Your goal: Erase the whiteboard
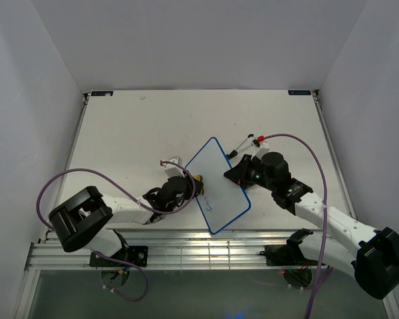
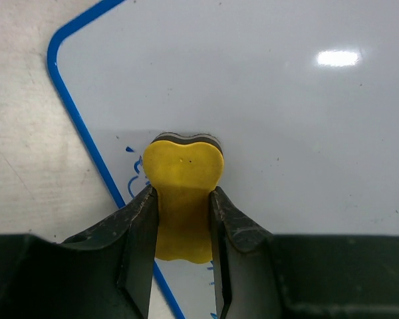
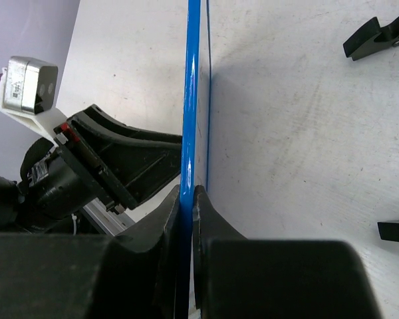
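My left arm (image 1: 120,211) stretches low from its base, wrist turned in toward the middle. My left gripper (image 2: 183,199) is closed down on the yellow eraser (image 2: 183,166), both fingers pressed to its sides, its head sticking out ahead of the jaws. My right arm (image 1: 326,216) angles in from the other side. My right gripper (image 3: 188,193) pinches the whiteboard (image 3: 191,100) by its rim, edge-on between the fingertips.

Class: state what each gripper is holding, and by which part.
The left gripper pinches the yellow eraser across its narrow waist; right gripper clamps the whiteboard by its blue rim.
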